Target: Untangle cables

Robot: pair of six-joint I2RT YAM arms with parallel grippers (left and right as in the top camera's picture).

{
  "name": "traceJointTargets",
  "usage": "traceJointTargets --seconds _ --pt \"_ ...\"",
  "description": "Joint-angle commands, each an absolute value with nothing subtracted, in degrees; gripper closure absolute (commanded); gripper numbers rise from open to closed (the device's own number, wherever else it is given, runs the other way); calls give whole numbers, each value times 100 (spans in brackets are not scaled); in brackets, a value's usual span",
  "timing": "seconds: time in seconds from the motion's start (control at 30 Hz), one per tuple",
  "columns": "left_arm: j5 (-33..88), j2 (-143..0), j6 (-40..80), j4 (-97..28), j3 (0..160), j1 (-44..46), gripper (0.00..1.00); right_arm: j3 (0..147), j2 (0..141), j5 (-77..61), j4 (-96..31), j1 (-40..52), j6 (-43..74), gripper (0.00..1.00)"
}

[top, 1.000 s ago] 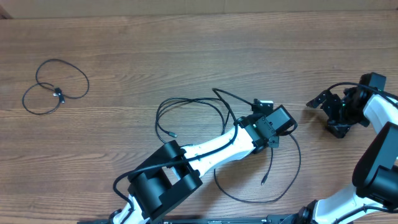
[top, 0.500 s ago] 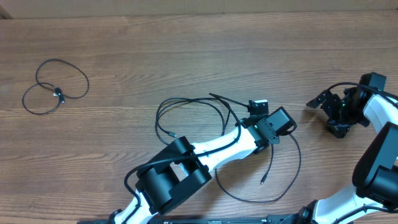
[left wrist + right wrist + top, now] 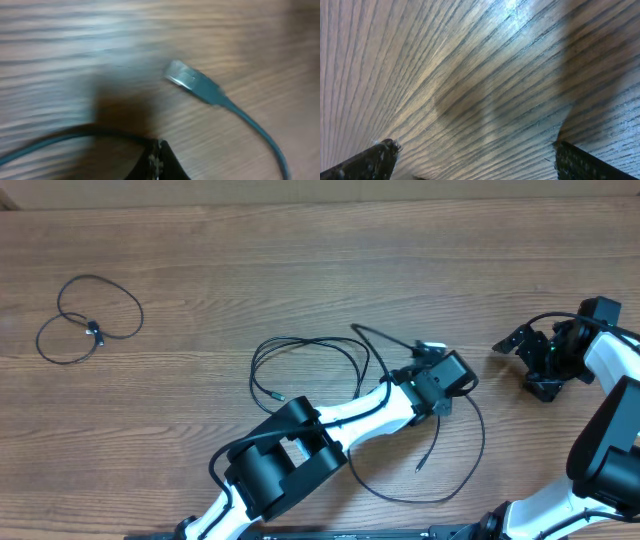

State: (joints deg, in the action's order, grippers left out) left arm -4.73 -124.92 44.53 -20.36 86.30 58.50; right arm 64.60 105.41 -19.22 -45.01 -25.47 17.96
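The jaws of the left gripper (image 3: 159, 161) are clenched tight. In the left wrist view a thin black cable (image 3: 75, 134) runs in from the left and ends right at their tips, so it looks pinched between them, though the picture is blurred. Just beyond the tips a silver plug (image 3: 192, 82) lies flat on the tabletop (image 3: 60, 50), apart from the jaws, its cord trailing off to the lower right. A hold this near a free end makes sense: from there one strand could be drawn out without dragging the rest along.

Seen from overhead, this gripper sits at the right side of the tangled cables (image 3: 300, 340), which lie mid-tabletop. Loops spread to the left of the arm, and a wide arc curves under it to the lower right, with a loose tip inside. Strands cross each other, so the untangling looks barely begun. A separate cable (image 3: 93, 330) lies far to the left, well apart, in two small loops.

The jaws of the right gripper (image 3: 475, 147) stand wide open over bare wood, holding and touching nothing. It is parked near the right edge, well apart from the tangle, probably ready to take a second strand.
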Motion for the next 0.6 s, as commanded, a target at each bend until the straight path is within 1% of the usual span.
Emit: traceJointTargets --seconds 0.0,0.1,0.23,0.27,0.3,0.33,0.37,0.57 --pt "1166 -12578 2668 -2025 9153 5771 96 6598 10551 -1907 -4482 -2558 1769 0" --pt "1979 -12578 1979 -2502 9594 5695 96 6598 10551 -1909 -4482 -2558 1769 0" --pt "2097 -12578 1525 -3400 10003 5658 96 6598 10551 -1907 -4482 -2558 1772 0" --pt "2056 -12578 1520 -3636 10051 5651 94 6598 10551 -1907 -4482 -2558 1769 0" --pt "2025 -12578 1525 -3782 10051 5651 81 6598 10551 -1907 -4482 -2558 1772 0" --pt "1990 -12580 1586 -3940 10049 5653 74 6598 10551 -1907 -4482 -2558 1769 0" --pt "1935 -12591 1691 -4075 10031 5653 71 6598 10551 -1907 -4482 -2558 1769 0" --pt "1881 -12599 1841 -4442 9852 5793 71 6598 10551 -1907 -4482 -2558 1769 0"
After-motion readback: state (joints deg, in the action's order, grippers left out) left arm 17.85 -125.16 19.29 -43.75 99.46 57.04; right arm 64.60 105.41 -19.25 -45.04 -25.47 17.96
